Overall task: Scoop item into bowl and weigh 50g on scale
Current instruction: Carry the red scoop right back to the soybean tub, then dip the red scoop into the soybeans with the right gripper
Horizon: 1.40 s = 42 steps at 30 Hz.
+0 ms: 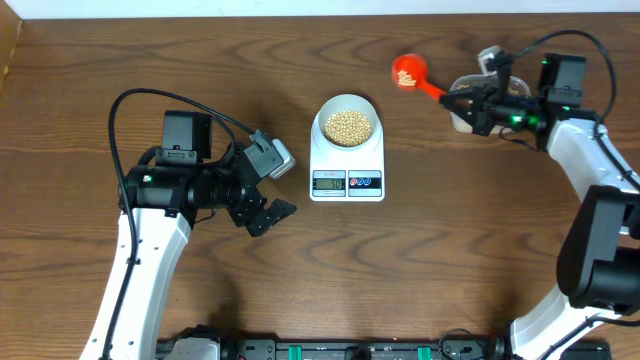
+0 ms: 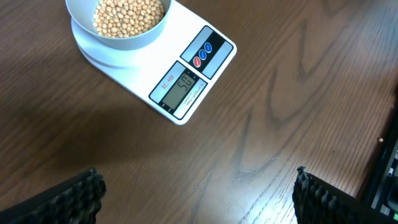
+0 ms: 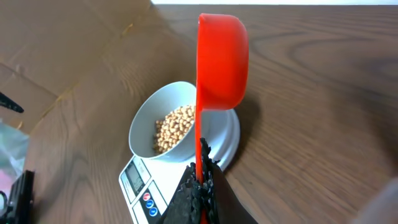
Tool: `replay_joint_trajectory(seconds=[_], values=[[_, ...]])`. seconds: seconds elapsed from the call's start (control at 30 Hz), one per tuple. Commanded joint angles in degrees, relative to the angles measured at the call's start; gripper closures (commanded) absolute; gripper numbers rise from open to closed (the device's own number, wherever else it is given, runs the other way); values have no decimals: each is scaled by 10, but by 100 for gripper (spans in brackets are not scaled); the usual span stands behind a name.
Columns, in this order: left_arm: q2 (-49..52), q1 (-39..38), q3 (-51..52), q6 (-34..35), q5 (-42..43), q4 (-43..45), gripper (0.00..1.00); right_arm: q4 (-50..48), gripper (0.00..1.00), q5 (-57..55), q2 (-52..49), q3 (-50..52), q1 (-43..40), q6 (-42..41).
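Now the scale [image 1: 347,158] carries the pale bowl [image 1: 346,98] of soybeans [image 1: 348,126]. Its display [image 2: 181,87] seems to read near fifty, so I judge that the step is to carry the surplus away. For this, keep the red scoop [image 1: 408,70] level and clear of the scale. The right gripper [image 3: 203,173] clamps the scoop, well to the right of the bowl. The left gripper [image 1: 275,218] stands wide apart and empty, near the scale's left side.

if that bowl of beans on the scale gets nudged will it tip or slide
Probably slides rather than tips: the bowl sits low and wide on the smooth scale. The beans are round and loose, so spilled ones would likely roll away.
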<state>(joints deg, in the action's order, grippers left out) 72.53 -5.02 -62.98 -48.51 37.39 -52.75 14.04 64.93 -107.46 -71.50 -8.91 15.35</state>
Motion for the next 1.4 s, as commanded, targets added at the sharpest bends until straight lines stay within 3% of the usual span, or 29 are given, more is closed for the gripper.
replay_joint_trajectory(seconds=[0.0,0.37,0.57,0.73,1.07,1.37], values=[[-6,2,-14,-9,3,-3,1,8,99,32,0,0,-26,-8],[-6,2,-14,-9,3,-3,1,26,99,31,0,0,-116,-2],[-6,2,-14,-9,3,-3,1,96,99,13,2,0,-164,72],[-6,2,-14,-9,3,-3,1,158,99,-89,9,0,-181,138],[-6,2,-14,-9,3,-3,1,160,99,-205,71,0,-176,165],[-6,2,-14,-9,3,-3,2,181,99,-390,149,0,-106,186]])
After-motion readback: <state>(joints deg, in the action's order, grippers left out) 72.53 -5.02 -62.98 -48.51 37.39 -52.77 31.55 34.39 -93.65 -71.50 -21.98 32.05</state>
